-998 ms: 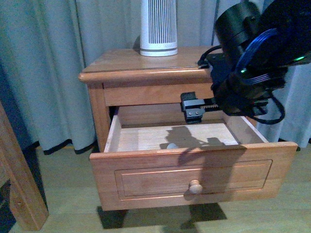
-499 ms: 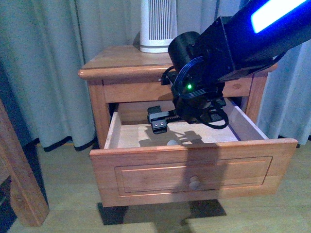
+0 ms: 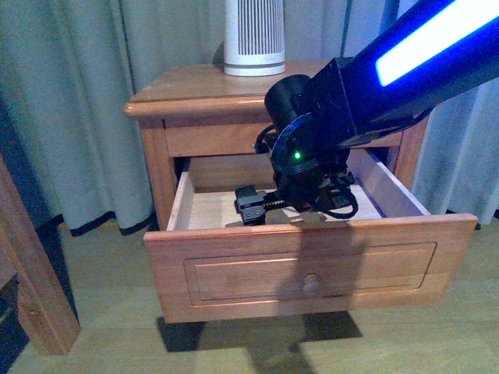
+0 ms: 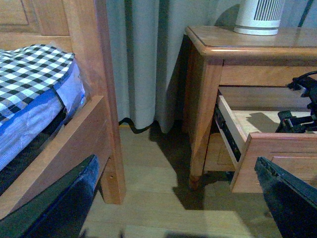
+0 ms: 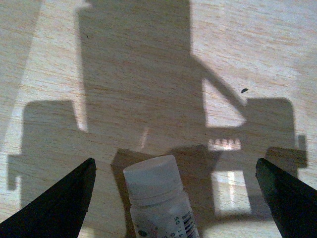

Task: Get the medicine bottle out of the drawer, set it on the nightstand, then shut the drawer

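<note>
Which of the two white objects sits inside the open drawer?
The small capped medicine bottle, between the right gripper's open fingers on the drawer floor. The tall ribbed appliance stands on the nightstand top instead.

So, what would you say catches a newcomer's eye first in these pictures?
The black right arm with its glowing blue strip dominates the front view, its right gripper down inside the open drawer of the nightstand. In the right wrist view, the white medicine bottle sits on the pale drawer floor between wide-open fingers, not yet gripped.
</note>
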